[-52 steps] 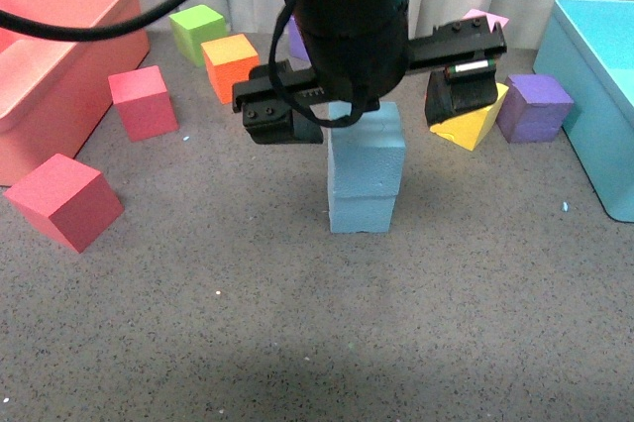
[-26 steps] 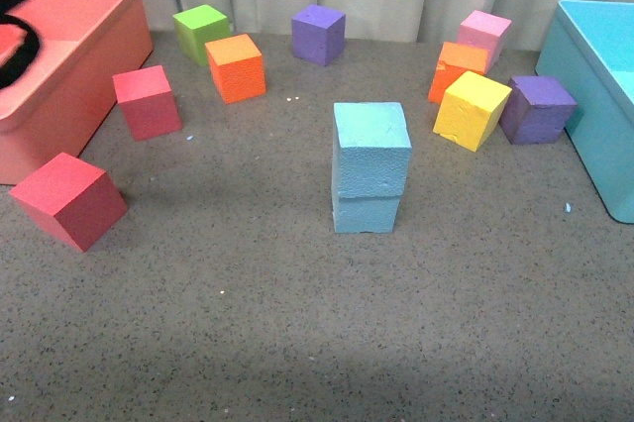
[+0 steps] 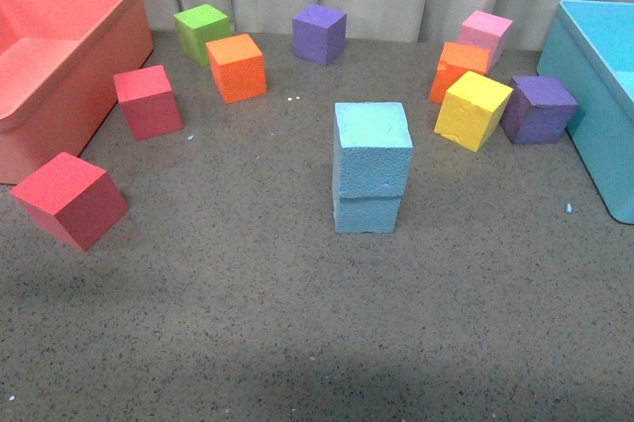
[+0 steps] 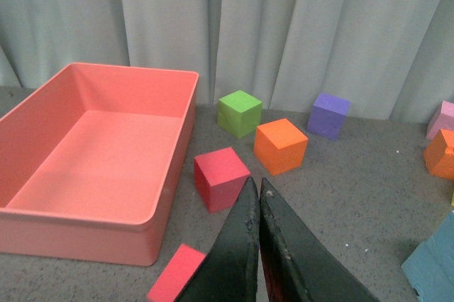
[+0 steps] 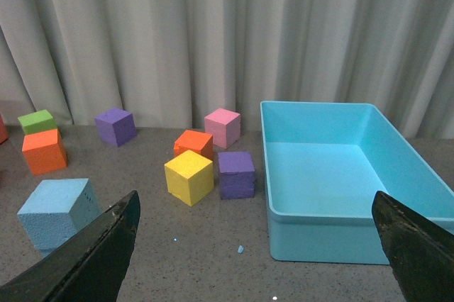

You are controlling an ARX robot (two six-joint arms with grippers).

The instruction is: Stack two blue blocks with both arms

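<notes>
**Blue stack stands alone at mid-counter**

From where I stand, the two blue blocks sit one on the other in the middle of the grey speckled counter (image 3: 297, 343). The upper blue block (image 3: 372, 147) rests on the lower blue block (image 3: 367, 214), turned a little and overhanging slightly on the right. Nothing touches the stack, and neither arm shows in the front view.

The left gripper (image 4: 257, 196) appears in its wrist view with its two dark fingers pressed together at the tips, holding nothing; beyond it lie a red cube (image 4: 221, 177), an orange cube (image 4: 280, 145) and the coral bin (image 4: 85, 153). The right gripper (image 5: 262, 245) has its fingers (image 5: 92, 259) spread wide apart at the edges of its own view, empty, with the blue stack off to one side and the turquoise bin (image 5: 333, 174) ahead.

Around the stack, well apart from it: a green cube (image 3: 203, 32) and purple cube (image 3: 319, 33) by the curtain, a yellow cube (image 3: 473, 110) just beside another purple cube (image 3: 536, 108), and a pink cube (image 3: 484, 36) behind a second orange cube (image 3: 458, 65).
</notes>
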